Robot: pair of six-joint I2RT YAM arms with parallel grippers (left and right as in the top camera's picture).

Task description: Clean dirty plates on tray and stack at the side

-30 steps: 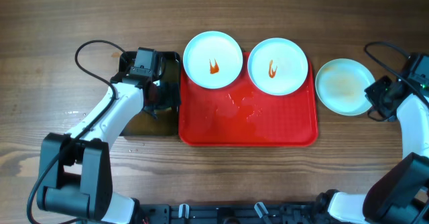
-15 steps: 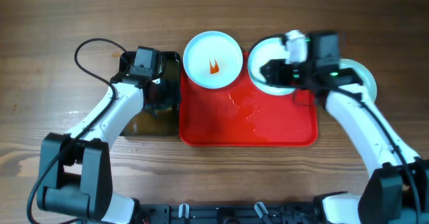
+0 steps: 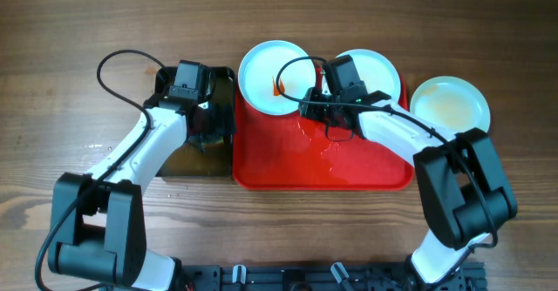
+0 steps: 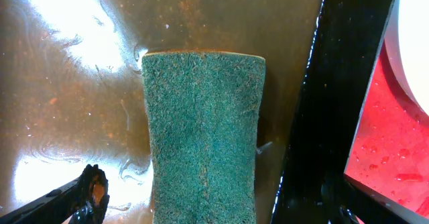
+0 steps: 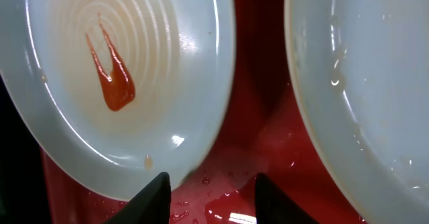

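Note:
The red tray (image 3: 349, 165) holds two white plates at its far edge. The left plate (image 3: 266, 64) has an orange-red smear (image 5: 110, 83) at its centre. The arm partly hides the right plate (image 3: 384, 69). A third plate (image 3: 449, 111), faintly stained, lies on the table to the right of the tray. My right gripper (image 3: 316, 108) is open and empty, low over the wet tray (image 5: 261, 137) between the left plate (image 5: 127, 63) and the right plate (image 5: 375, 83). My left gripper (image 3: 209, 121) is open, its fingers on either side of the green sponge (image 4: 204, 137).
The black tray (image 3: 187, 156) of brownish liquid (image 4: 80, 103) sits against the red tray's left side; its black rim (image 4: 322, 117) shows in the left wrist view. A black cable (image 3: 113, 64) loops over the table at the left. Water droplets lie on the red tray.
My right arm has swung from the table's far right edge leftward across the plates to the gap between the two plates on the tray. The left arm has not moved.

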